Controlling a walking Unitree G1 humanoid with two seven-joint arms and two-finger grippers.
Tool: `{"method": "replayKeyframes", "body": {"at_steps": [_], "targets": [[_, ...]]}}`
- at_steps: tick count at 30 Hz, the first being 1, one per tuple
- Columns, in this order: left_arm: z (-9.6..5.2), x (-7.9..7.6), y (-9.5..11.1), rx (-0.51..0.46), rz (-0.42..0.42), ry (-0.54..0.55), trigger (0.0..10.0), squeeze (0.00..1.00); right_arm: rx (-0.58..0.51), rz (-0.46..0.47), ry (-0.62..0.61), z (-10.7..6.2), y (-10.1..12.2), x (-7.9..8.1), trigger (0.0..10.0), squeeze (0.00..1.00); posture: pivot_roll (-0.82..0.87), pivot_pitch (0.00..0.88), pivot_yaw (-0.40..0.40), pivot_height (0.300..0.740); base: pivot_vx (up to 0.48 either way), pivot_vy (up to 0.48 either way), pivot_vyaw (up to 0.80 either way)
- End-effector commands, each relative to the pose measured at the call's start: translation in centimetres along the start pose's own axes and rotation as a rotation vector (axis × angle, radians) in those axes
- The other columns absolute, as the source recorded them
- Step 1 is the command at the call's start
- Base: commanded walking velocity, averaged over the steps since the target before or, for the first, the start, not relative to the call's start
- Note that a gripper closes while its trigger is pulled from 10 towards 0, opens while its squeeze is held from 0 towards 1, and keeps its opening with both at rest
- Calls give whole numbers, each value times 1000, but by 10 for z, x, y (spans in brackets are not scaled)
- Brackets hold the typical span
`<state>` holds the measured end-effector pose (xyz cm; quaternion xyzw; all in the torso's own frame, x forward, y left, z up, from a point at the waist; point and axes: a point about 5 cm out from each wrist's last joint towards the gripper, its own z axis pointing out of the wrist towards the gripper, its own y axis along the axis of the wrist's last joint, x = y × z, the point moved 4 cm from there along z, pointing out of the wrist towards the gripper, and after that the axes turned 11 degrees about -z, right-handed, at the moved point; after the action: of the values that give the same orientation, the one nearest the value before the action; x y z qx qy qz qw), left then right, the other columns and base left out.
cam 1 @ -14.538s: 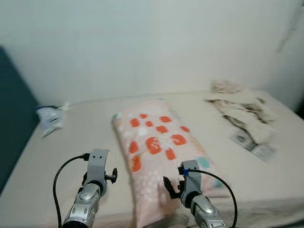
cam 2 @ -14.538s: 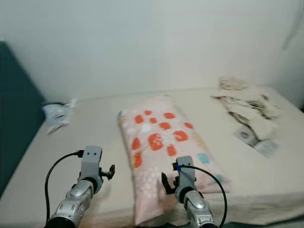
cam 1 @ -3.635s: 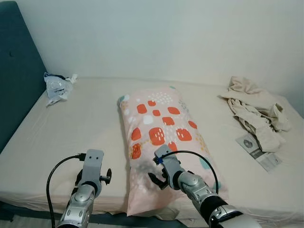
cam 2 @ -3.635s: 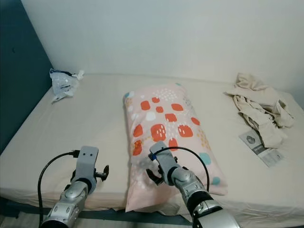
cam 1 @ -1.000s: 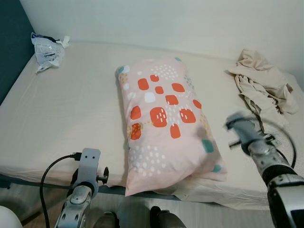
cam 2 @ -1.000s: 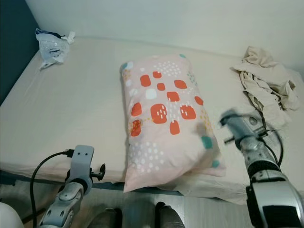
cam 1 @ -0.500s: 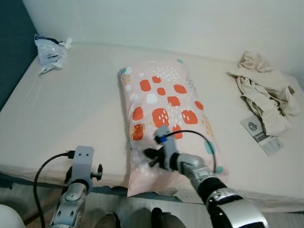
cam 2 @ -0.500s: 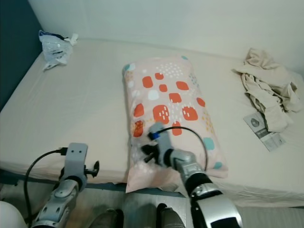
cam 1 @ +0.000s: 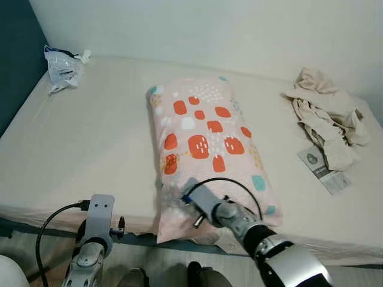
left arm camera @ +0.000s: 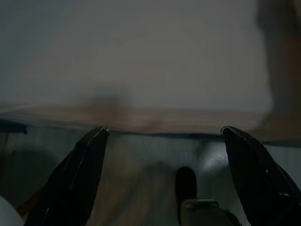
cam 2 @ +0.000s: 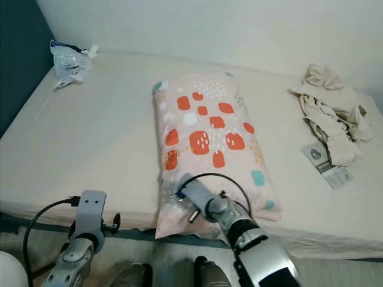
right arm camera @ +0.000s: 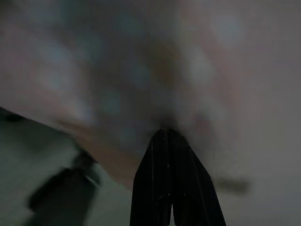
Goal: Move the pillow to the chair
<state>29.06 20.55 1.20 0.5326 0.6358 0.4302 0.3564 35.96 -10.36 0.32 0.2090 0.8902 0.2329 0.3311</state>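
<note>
The right claw (cam 2: 182, 185) is down at the near, 6 o'clock end of the pillow (cam 2: 209, 137), its two black fingers (right arm camera: 170, 183) pressed together with no gap, tips against the spotted cloth. The picture there is dark and blurred, so I cannot tell whether any fabric is pinched between them. The left claw (left arm camera: 164, 141) hangs low at 7 o'clock off the bed edge, fingers spread wide, holding nothing.

The pillow lies lengthwise in the middle of the bed (cam 1: 90, 137), running from 12 to 6 o'clock, its near end overhanging the mattress edge slightly. Only the edge of a white chair can be seen from here, at the lower left.

Risks, as I judge them: if the fingers have closed on air or on a thin fold of the cover, the pillow will slip free as soon as the arm lifts. A one-handed grip at one end would also let the long soft body sag and drag across the sheet, perhaps pulling the sheet with it or tipping to the floor. The cable looping over the right wrist could snag on the cloth.

The bed has a plain beige sheet, lightly creased. A crumpled plastic bag (cam 1: 63, 67) sits at 10 o'clock near the dark blue headboard (cam 1: 15, 66). A heap of beige clothes (cam 1: 329, 116) lies at 2 o'clock, a leaflet (cam 1: 323, 170) just beside it at 3. Behind is a bare pale wall (cam 1: 209, 30); below the mattress edge, grey flooring.
</note>
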Motion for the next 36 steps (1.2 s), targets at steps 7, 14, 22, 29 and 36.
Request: {"method": "replayKeyframes", "body": {"at_steps": [7, 14, 22, 29, 36], "targets": [[2, -4, -4, 22, 9, -13, 10000, 0, 284, 146, -298, -42, -109, -62, 10000, 0, 105, 222, -84, 740, 0, 0, 0], [10, -5, 4, 2, 17, -26, 10000, 0, 258, 295, -731, -107, -139, -157, 10000, 0, 69, 191, -60, 740, 0, 0, 0], [14, -8, 20, -94, -92, -6, 10000, 0, -355, 547, -452, -66, -48, -119, 10000, 0, 29, 108, -33, 740, 0, 0, 0], [13, -33, 23, -123, -177, -126, 10000, 0, -419, 541, -313, -40, -25, -50, 10000, 0, -12, 30, -28, 740, 0, 0, 0], [20, -36, 1, -21, -108, -97, 10000, 0, -252, 548, -348, -32, -59, -15, 10000, 0, -45, 4, -3, 740, 0, 0, 0]]}}
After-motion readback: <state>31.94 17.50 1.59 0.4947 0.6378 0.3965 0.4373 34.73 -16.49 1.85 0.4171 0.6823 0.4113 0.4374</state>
